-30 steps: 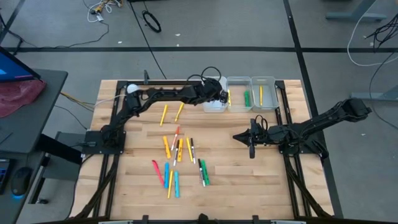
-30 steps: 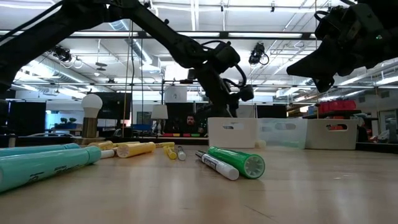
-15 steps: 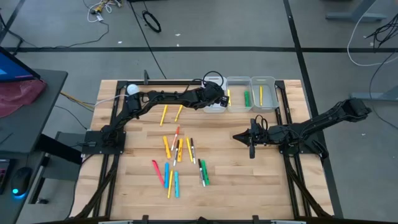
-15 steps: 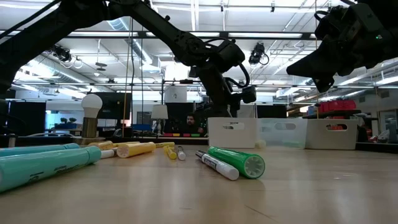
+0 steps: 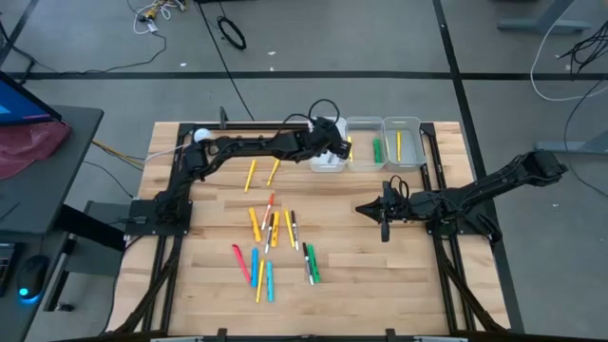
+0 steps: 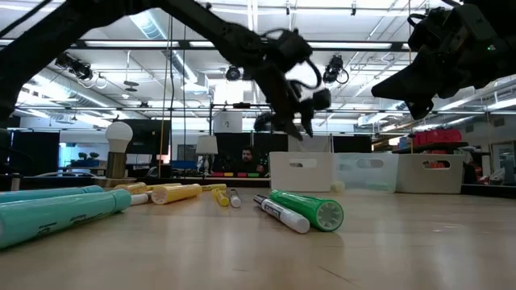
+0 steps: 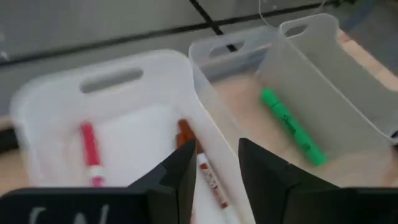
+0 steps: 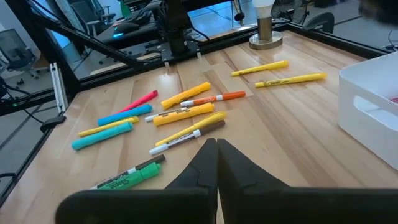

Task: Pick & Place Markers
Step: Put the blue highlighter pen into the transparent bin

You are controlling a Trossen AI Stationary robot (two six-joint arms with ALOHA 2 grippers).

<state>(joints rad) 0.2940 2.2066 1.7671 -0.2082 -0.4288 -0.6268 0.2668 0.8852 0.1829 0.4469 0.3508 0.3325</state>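
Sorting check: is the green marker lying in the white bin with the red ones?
No, the green marker lies alone in the clear bin beside the white bin.

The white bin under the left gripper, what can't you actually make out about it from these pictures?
- High view: the left gripper and arm cover most of the white bin, hiding its contents.
- Low view: the bin's opaque wall hides everything inside.
- Left wrist view: the fingers cover part of an orange-red marker; the picture's edge cuts off the bin's near side, so a full count is impossible.
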